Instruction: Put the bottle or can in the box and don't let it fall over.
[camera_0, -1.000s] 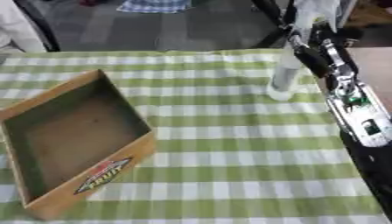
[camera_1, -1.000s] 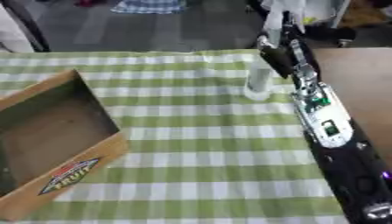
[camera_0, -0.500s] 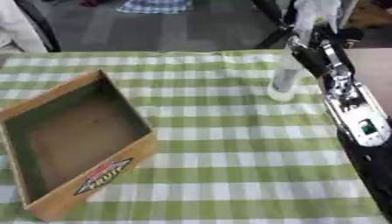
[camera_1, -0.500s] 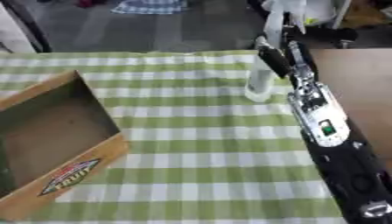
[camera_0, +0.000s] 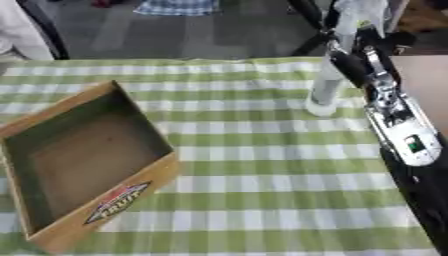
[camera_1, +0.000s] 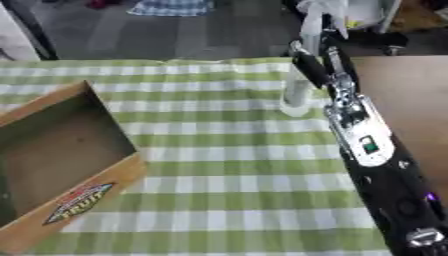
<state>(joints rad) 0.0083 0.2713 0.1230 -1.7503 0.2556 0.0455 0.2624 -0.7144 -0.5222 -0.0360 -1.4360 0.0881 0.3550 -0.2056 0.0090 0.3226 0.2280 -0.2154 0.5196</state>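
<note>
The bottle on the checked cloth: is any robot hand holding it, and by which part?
The right robot hand is at the upper part of the upright bottle; whether its fingers close round it cannot be told.

I see a green-and-white checked tablecloth (camera_0: 254, 165), a brown cardboard box (camera_0: 79, 165) with a red-and-white label (camera_0: 118, 202), a pale, whitish bottle (camera_0: 325, 92), and my black-and-silver right arm (camera_1: 363, 145).

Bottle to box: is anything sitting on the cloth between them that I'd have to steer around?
Nothing visible. The bottle stands upright at the far right by the right hand; only bare checked tablecloth lies between it and the open cardboard box at the left.
</note>
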